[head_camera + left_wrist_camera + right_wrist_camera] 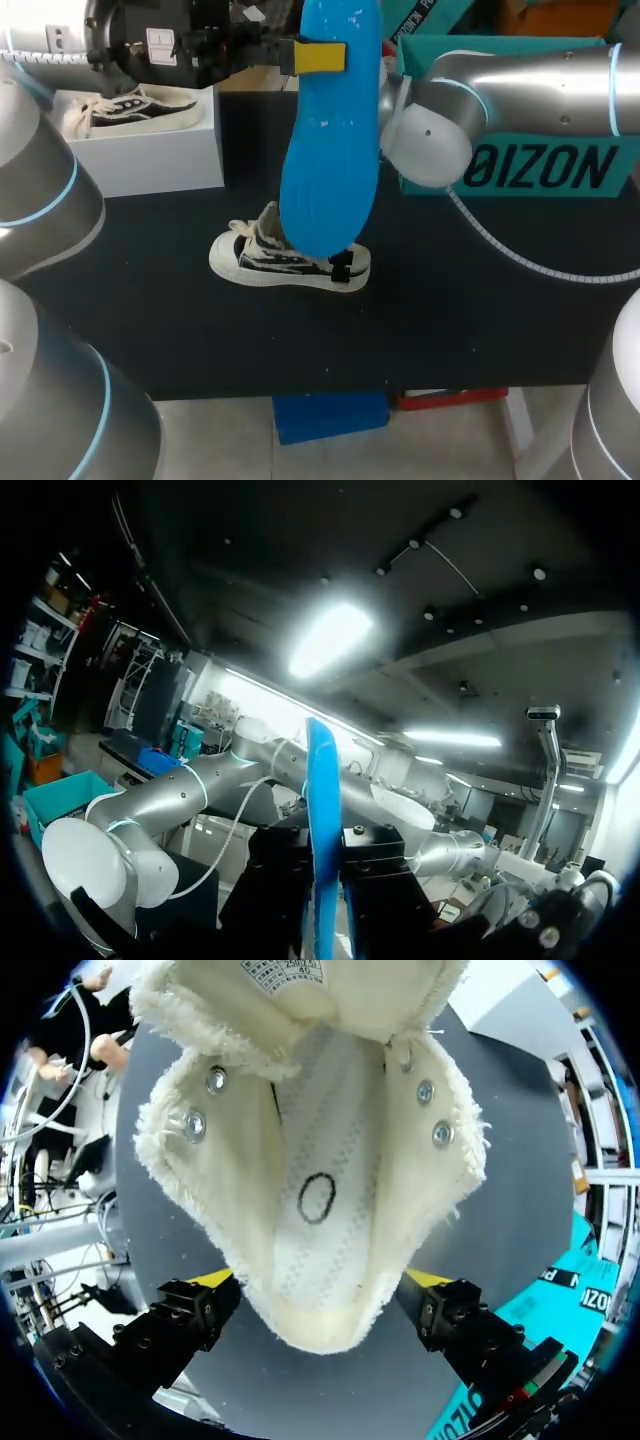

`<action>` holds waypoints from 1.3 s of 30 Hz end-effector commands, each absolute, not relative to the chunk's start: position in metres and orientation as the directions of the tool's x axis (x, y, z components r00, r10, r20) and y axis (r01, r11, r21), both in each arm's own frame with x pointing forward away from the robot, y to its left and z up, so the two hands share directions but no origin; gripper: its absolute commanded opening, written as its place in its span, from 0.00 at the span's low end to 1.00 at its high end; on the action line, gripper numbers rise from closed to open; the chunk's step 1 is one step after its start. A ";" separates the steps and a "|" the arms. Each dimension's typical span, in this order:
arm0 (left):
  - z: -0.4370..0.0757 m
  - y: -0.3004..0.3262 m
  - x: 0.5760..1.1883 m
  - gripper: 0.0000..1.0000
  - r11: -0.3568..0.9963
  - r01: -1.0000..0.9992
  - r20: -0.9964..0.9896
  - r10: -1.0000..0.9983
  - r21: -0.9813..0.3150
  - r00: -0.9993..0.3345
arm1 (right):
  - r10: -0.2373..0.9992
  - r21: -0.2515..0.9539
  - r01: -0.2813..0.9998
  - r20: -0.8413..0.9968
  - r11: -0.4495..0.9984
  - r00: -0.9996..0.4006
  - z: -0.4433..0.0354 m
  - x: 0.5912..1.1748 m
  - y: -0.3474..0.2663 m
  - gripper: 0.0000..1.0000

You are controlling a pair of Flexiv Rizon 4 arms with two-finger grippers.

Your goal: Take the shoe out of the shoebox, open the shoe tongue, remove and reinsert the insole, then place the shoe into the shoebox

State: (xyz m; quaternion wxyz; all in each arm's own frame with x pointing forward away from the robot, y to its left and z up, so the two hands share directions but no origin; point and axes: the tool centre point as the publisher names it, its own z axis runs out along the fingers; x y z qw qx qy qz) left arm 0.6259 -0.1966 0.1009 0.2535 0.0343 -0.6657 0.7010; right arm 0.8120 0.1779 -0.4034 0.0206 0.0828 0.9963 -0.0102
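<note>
Blue insole lifted out, canvas shoe braced on the black table.
Our left gripper is clamped on the insole near its upper end, one yellow tip flat against it, and holds it upright above the shoe. Our right gripper is closed on the shoe's heel, a yellow tip against each side; from its wrist we see the tongue thrown forward and the bare footbed. The shoe stands well apart from the white shoebox, where a second shoe lies. We judge the shoe is out, the tongue opened and the insole removed. Reinserting the insole and boxing the shoe are left.
</note>
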 end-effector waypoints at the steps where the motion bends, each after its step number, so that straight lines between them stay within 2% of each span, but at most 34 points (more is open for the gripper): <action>1: 0.101 -0.197 0.626 0.00 0.017 -0.401 0.387 0.307 -0.916 -0.869 | 0.172 0.053 0.169 -0.054 0.984 -0.984 -0.398 0.808 0.169 1.00; 12: 0.101 -0.197 0.626 0.00 0.017 -0.401 0.387 0.307 -0.916 -0.869 | 0.218 0.247 0.192 -0.080 0.950 -0.973 -0.398 0.811 0.162 1.00; 19: 0.101 -0.197 0.626 0.00 0.017 -0.401 0.387 0.307 -0.916 -0.869 | 0.164 0.463 0.089 -0.125 0.882 -0.978 -0.397 0.814 0.165 1.00; 39: 0.101 -0.197 0.626 0.00 0.017 -0.401 0.387 0.307 -0.916 -0.869 | 0.118 0.656 0.012 -0.118 0.755 -0.986 -0.405 0.811 0.172 1.00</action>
